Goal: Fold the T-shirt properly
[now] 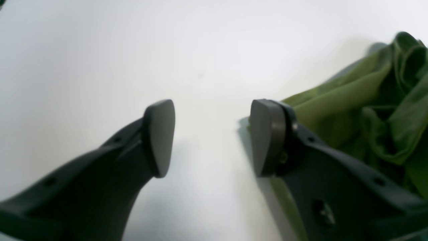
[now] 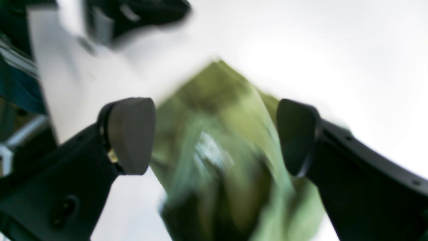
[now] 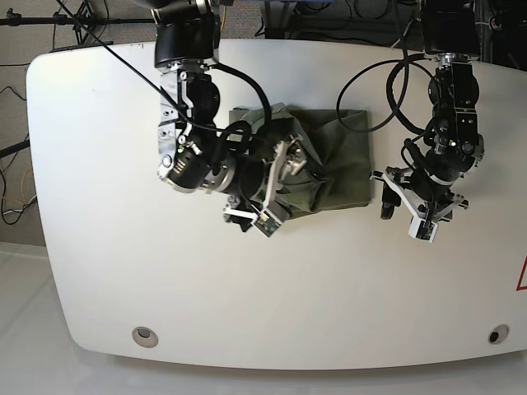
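Olive T-shirt (image 3: 333,160) crumpled on table (image 3: 99,247), both tools released, right tool (image 2: 215,137) over it, left tool (image 1: 212,137) beside

An olive-green T-shirt (image 3: 333,164) lies bunched on a white table (image 3: 107,271), with a small pale print on the cloth; its folds show darker green in the creases and paler yellow-green where light catches them. The table is glossy white with rounded corners, a small round silver-grey fitting (image 3: 145,334) near the left front edge and a thin red mark (image 3: 522,273) at the far right edge. Both robot arms are black with white and silver parts. The left gripper (image 1: 212,137) has matt dark grey pads on black fingers; the right gripper (image 2: 214,135) has the same charcoal pads on black. Black cables (image 3: 370,90) loop above the table. The floor beyond is pale grey
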